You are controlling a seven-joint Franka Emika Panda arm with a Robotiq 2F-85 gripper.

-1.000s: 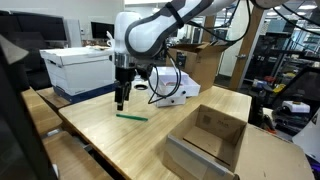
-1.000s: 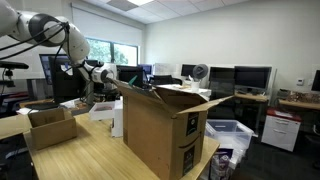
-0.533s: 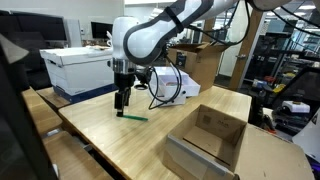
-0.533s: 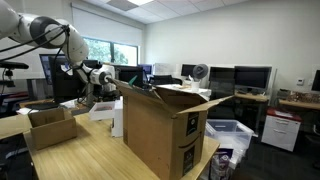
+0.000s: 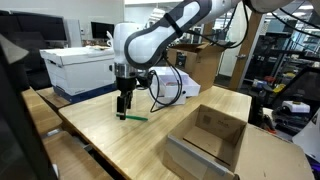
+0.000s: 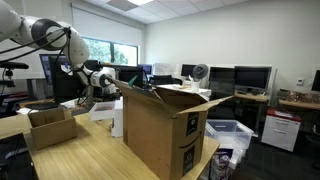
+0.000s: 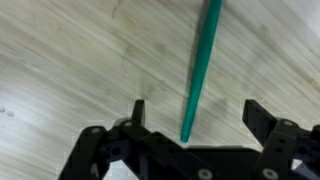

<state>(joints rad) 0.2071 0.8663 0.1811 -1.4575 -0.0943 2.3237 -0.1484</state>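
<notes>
A thin green stick [image 7: 201,62] lies flat on the light wooden table [image 7: 70,50]; in an exterior view the stick [image 5: 133,116] sits near the table's middle. My gripper [image 7: 196,112] hangs just above it, open, with the stick's near end between the two black fingers [image 7: 139,110] and touching neither. In an exterior view the gripper [image 5: 122,105] points straight down over the stick's left end. In an exterior view the gripper [image 6: 88,100] shows behind a tall cardboard box, and the stick is hidden there.
An open, shallow cardboard box [image 5: 208,137] sits at the table's near right. A white bin [image 5: 80,68] and a white open box [image 5: 170,85] stand behind the arm. A tall open carton [image 6: 165,128] and a small box [image 6: 50,125] stand on the table.
The gripper has come down a little toward the green stick and stayed open. Nothing else moved.
</notes>
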